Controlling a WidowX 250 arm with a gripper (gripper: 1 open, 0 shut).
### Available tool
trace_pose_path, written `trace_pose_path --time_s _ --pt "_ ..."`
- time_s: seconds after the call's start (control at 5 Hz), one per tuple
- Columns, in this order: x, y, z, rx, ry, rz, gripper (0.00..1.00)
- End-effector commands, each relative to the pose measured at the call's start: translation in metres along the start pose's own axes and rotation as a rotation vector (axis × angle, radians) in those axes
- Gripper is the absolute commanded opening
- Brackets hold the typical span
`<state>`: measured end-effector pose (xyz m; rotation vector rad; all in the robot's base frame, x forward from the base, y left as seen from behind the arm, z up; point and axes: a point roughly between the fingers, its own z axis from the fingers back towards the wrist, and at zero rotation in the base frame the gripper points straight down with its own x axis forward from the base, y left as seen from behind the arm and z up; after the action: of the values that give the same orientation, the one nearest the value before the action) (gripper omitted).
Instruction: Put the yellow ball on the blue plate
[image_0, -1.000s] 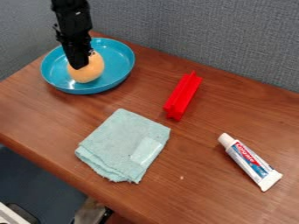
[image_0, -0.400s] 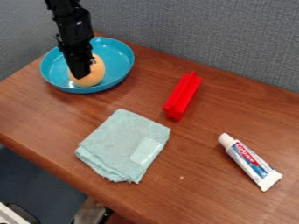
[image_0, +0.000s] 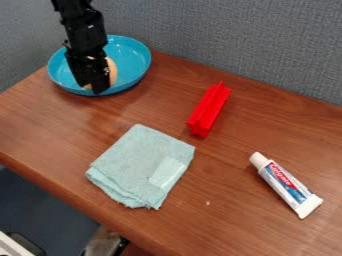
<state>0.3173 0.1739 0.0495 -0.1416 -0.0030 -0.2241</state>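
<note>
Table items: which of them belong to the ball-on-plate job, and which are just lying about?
Part of the job:
- yellow ball, lying in the plate
- blue plate
- gripper, jaws open around the ball

Just lying about:
- red block
- teal cloth
- toothpaste tube

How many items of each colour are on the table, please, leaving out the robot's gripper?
Blue: 1, the blue plate
Yellow: 1, the yellow ball in it
Red: 1, the red block
Teal: 1, the folded cloth
White: 1, the toothpaste tube
Total: 5
</note>
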Motion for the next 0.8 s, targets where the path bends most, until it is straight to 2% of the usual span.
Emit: trace_pose_path --time_s 0.0,0.2,0.6 --pt "0.002 -0.002 0.035 0.051 -0.079 -0.014 0.0" --pt "0.002 -0.006 0.042 0.056 -0.096 -0.02 0.0" --pt "-0.003 -0.015 0.042 0.037 -0.107 -0.026 0.0"
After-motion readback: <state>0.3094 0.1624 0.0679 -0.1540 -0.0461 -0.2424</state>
